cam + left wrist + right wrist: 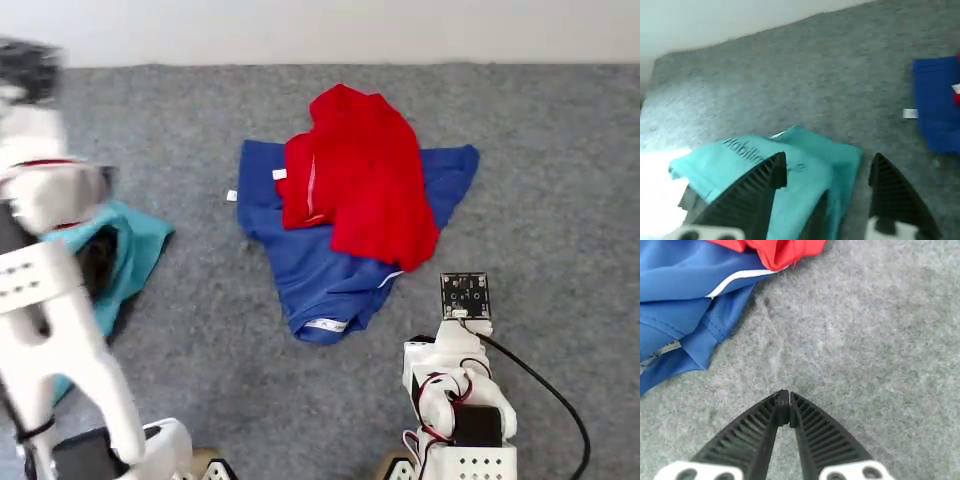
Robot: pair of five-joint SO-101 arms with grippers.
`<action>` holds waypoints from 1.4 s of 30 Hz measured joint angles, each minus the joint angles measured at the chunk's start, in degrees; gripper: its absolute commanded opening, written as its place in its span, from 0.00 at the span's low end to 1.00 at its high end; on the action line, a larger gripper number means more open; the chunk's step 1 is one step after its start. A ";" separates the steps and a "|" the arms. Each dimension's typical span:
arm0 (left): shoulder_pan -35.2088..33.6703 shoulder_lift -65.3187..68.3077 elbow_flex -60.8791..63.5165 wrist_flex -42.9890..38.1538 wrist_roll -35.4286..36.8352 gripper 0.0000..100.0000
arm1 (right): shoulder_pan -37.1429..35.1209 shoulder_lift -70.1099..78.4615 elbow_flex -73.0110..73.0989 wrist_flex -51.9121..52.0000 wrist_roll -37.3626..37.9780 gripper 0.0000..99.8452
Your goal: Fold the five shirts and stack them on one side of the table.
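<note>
From above: crumpled red fabric shirt (355, 175) atop spread blue jersey shirt (330, 280) mid-table, both unfolded; teal cotton shirt (135, 250) at left, loosely heaped. Left wrist: left gripper (829, 161) gaping wide over it. Right wrist: right gripper (785, 397) pinched shut, empty, above grey felt tabletop (865, 340). Barely started, by the look of it.

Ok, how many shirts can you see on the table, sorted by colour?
Red shirt: 1
Blue shirt: 1
Teal shirt: 1
Dark grey shirt: 1
Total: 4 shirts in view
</note>
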 measured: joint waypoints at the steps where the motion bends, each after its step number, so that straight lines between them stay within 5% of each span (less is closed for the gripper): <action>1: 3.34 0.44 0.00 0.09 0.44 0.27 | 0.00 0.00 0.00 0.00 0.00 0.01; 7: 20.75 8.62 0.00 -0.53 7.82 0.27 | 0.00 0.00 0.00 0.00 0.00 0.01; 24: 43.87 33.67 0.00 -17.05 11.16 0.27 | 0.00 0.00 0.00 0.00 0.00 0.01; 34: 45.54 48.00 -1.23 -24.62 11.34 0.07 | 0.00 0.00 0.00 0.00 0.00 0.01; 42: 45.27 49.41 -19.08 -10.02 11.16 0.01 | 0.00 0.00 0.00 0.00 0.00 0.01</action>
